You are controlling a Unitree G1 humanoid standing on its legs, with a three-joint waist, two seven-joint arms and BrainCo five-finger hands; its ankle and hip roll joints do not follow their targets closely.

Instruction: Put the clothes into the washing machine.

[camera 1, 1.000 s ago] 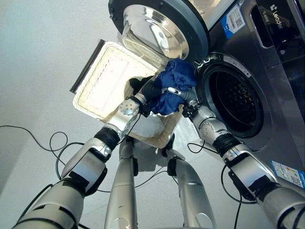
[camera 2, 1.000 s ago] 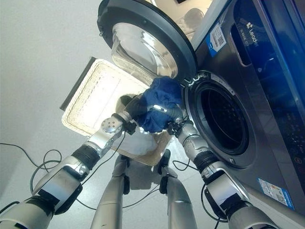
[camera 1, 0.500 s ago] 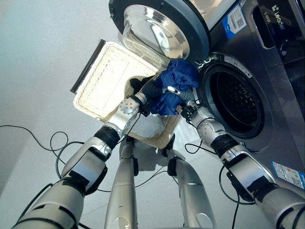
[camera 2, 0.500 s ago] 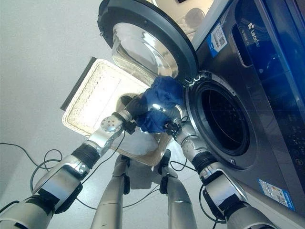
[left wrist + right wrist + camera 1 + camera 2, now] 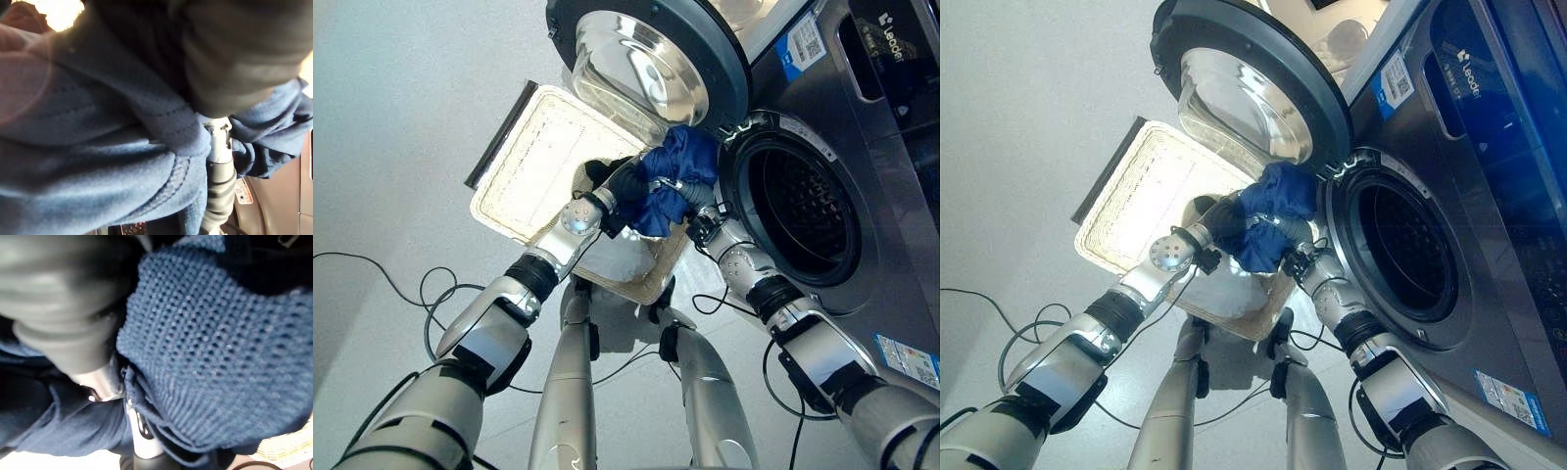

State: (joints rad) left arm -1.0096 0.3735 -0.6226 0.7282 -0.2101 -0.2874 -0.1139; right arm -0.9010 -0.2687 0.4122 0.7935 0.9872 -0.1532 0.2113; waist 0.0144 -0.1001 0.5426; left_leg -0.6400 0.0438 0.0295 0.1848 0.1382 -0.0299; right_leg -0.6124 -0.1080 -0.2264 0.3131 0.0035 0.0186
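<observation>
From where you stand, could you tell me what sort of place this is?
Probably a laundry corner or a test room set up as one. A front-loading washing machine stands with its door open, a wicker basket sits on the pale floor beside it, and blue clothes are bunched at the drum opening.

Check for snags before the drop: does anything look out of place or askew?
Nothing stands out. Both hands, left and right, hold the blue cloth bunched beside the open drum, over the basket. The door is swung wide.
</observation>
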